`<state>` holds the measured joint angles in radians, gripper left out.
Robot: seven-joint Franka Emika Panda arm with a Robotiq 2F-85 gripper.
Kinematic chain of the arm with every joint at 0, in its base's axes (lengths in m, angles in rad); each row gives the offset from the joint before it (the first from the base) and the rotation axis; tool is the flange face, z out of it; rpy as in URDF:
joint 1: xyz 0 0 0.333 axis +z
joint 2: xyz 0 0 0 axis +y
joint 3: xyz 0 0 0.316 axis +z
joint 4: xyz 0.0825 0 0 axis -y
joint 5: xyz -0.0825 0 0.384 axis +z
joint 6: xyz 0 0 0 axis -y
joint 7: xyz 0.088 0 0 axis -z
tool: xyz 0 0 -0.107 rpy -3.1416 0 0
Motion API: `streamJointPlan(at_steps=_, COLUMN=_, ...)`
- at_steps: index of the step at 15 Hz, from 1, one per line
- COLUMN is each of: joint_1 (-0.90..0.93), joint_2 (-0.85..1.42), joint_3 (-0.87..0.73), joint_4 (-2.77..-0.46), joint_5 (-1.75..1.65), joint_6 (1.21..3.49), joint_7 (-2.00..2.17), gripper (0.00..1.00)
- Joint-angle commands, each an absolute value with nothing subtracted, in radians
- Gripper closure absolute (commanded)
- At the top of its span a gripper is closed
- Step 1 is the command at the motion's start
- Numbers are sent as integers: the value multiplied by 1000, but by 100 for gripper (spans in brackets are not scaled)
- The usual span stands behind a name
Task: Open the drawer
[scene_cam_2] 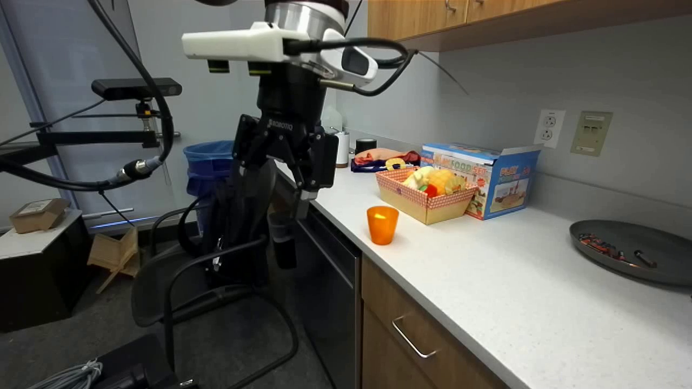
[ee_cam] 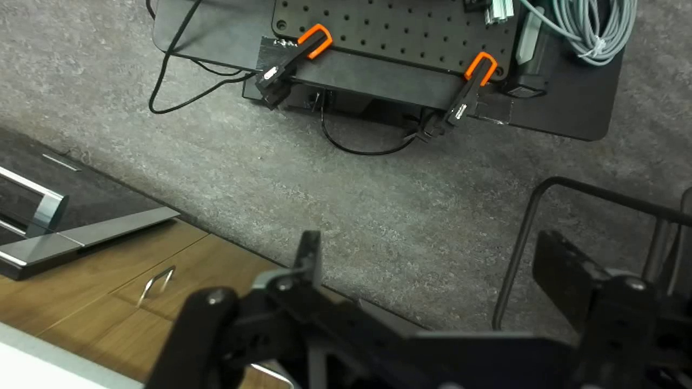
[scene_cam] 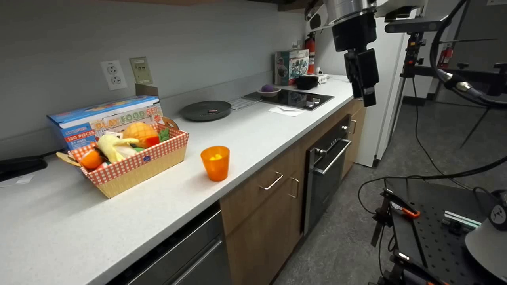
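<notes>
Gripper up front has its 2 fingers spread wide, nothing between them. Lower than that and well off to its side is the drawer, sitting closed under the counter. No contact with the silver handle either, so I'd call it 0 progress: getting down there, grabbing on and pulling are all left.

In the wrist view the black Robotiq gripper juts in from the bottom edge, its two fingers spread wide apart. In both exterior views the Panda's wrist shows at the top of the frame, the gripper hanging below it, pointing down. In an exterior view the robot's white base shows at lower right.
</notes>
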<state>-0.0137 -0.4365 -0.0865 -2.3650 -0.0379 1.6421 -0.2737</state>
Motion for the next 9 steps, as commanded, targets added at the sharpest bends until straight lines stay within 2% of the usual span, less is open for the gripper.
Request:
streamJointPlan(at_steps=1, joint_1=-12, joint_2=-436, joint_3=-87, joint_4=-2366, joint_5=-41, joint_6=1650, joint_7=-269, gripper=0)
streamJointPlan(at_steps=9, joint_1=-31, joint_2=-386, joint_3=-81, joint_4=-2413, joint_5=-42, joint_6=1935, joint_7=-175, gripper=0)
